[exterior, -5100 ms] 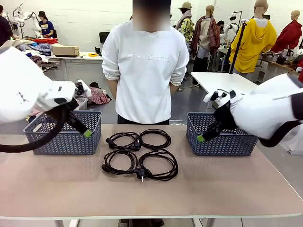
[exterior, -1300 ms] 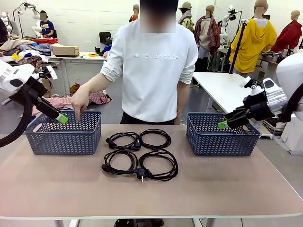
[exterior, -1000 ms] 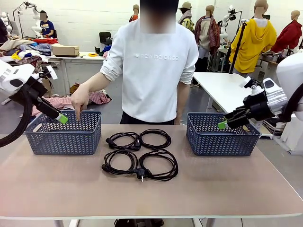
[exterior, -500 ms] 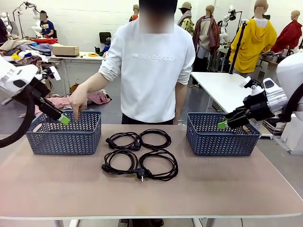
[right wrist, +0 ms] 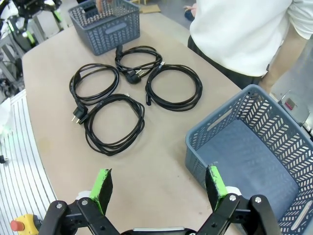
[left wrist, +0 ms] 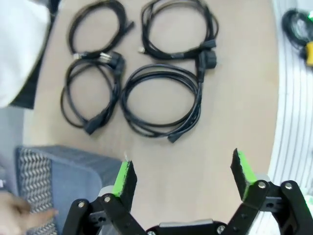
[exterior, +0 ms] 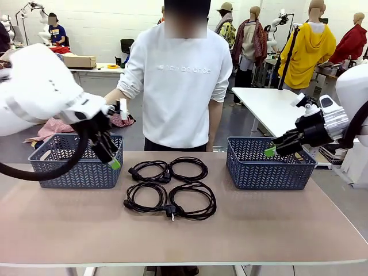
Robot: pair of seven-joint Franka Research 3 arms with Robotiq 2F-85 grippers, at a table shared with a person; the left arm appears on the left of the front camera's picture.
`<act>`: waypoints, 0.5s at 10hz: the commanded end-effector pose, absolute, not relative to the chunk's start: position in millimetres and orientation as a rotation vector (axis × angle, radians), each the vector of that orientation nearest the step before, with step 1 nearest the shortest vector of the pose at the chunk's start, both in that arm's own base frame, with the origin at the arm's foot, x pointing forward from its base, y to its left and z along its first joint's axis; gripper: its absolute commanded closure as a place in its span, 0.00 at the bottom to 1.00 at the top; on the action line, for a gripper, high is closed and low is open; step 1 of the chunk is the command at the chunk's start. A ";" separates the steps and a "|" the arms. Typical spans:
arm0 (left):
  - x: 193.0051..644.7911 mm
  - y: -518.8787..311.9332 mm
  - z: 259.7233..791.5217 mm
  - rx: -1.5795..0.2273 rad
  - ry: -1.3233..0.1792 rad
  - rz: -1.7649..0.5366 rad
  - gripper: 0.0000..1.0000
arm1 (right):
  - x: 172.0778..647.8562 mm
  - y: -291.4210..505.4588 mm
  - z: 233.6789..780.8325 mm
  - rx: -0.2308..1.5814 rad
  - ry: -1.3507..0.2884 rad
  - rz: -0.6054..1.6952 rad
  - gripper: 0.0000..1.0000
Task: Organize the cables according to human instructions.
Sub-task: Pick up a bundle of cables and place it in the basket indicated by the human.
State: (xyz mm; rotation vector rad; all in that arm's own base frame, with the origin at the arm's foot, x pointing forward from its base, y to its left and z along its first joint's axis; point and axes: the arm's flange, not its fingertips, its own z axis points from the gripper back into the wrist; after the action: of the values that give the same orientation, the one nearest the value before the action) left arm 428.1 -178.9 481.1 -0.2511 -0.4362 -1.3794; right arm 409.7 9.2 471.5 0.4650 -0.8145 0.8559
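Beige tabletop [exterior: 241, 230] fills the lower half of the front view. At centre-left, the left gripper [exterior: 112, 160] hangs by the right end of the left basket [exterior: 63, 169], its jaws spread wide with nothing between them. In its wrist view the four coiled cables [left wrist: 146, 73] lie in the upper half of the frame, well beyond the green pads [left wrist: 122, 177] and untouched. A person's hand [left wrist: 19, 215] shows at that frame's lower left, over the same basket. At the right edge of the front view, the right gripper [exterior: 269, 151] hovers above the right basket [exterior: 270, 172], equally wide open and empty, with the cables off to its left at mid-table.
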 end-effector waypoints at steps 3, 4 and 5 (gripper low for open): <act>432.3 -235.7 441.6 -0.133 -0.327 -1.532 0.00 | 414.9 8.7 470.3 0.474 -0.848 0.873 0.00; 431.3 -245.4 431.0 -0.134 -0.299 -1.543 0.00 | 414.9 8.7 470.3 0.474 -0.848 0.873 0.00; 430.1 -252.5 421.4 -0.133 -0.275 -1.549 0.00 | 414.9 8.7 470.3 0.474 -0.848 0.873 0.00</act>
State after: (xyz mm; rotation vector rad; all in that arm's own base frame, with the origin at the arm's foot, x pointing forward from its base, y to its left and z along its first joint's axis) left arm 425.2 -250.0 419.5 -0.1576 -0.2958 -1.5634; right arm 409.8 9.0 471.0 0.4648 -0.8129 0.8567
